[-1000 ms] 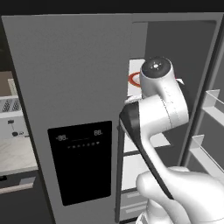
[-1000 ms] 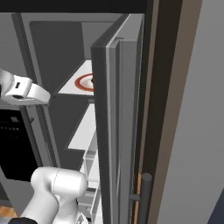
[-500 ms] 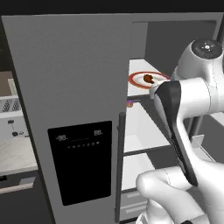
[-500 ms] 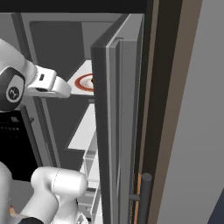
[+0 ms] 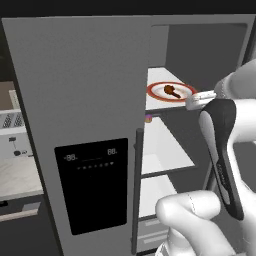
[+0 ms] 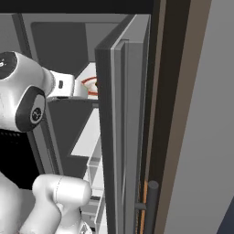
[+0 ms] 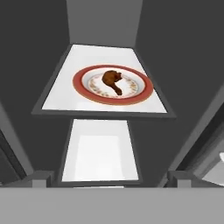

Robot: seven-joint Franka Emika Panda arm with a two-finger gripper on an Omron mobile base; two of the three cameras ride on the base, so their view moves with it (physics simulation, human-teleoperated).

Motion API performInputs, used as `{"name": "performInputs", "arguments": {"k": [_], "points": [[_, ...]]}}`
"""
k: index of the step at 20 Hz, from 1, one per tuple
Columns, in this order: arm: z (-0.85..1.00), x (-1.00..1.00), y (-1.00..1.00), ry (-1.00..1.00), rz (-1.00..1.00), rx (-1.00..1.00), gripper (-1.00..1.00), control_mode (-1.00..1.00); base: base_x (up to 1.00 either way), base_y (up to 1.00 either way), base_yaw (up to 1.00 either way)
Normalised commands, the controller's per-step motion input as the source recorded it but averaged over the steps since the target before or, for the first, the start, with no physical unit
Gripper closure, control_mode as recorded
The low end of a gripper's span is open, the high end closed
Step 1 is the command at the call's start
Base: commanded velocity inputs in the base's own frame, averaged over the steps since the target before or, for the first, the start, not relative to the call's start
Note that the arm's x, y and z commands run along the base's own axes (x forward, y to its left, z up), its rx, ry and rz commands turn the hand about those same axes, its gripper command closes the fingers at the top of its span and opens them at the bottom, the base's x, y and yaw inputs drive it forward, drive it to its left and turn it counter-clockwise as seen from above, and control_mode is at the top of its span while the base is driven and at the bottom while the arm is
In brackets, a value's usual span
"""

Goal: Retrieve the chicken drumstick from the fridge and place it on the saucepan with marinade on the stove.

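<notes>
Seen from the left base camera: fridge [image 5: 85,100] with left door shut, black dispenser panel [image 5: 92,185] on its front and a dark bar handle [image 5: 136,190] at the door's right edge; right compartment open, white shelves stepping down toward the near side. Chicken drumstick [image 5: 171,91] lying in the middle of a white red-rimmed plate [image 5: 186,88] on the upper shelf [image 5: 155,102], near that shelf's front edge, with the white arm [image 5: 225,140] reaching in from the right, just beside the plate. A small pink-purple can [image 5: 148,118] tucked under the shelf lip at the door's edge. From the right base camera: open right door [image 6: 121,137] standing edge-on and hiding most of the plate, only a red rim arc [image 6: 89,85] peeping past it; arm's wrist between door and left wall. From the hand camera: drumstick [image 7: 112,81] centred on the plate [image 7: 144,89], bare white shelf all around, dark walls on both sides, a lower shelf [image 7: 100,153] below. Claw spread wide, clamped on nothing.
</notes>
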Motion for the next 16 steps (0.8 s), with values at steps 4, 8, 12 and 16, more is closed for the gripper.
{"name": "performInputs", "arguments": {"k": [4, 8, 12, 16], "points": [[0.0, 0.13, -0.25, -0.21, 0.16, 0.01, -1.0, -1.0, 0.0, 0.0, 0.0], [0.06, 0.3, -0.03, 0.0, 0.05, 0.02, -1.0, -1.0, 0.0, 0.0, 0.0], [0.12, 0.4, 0.01, 0.15, 0.0, 0.0, -1.0, -1.0, 0.0, 0.0, 0.0], [0.16, 0.45, 0.01, 0.17, 0.0, 0.0, -1.0, -1.0, 0.0, 0.0, 0.0]]}}
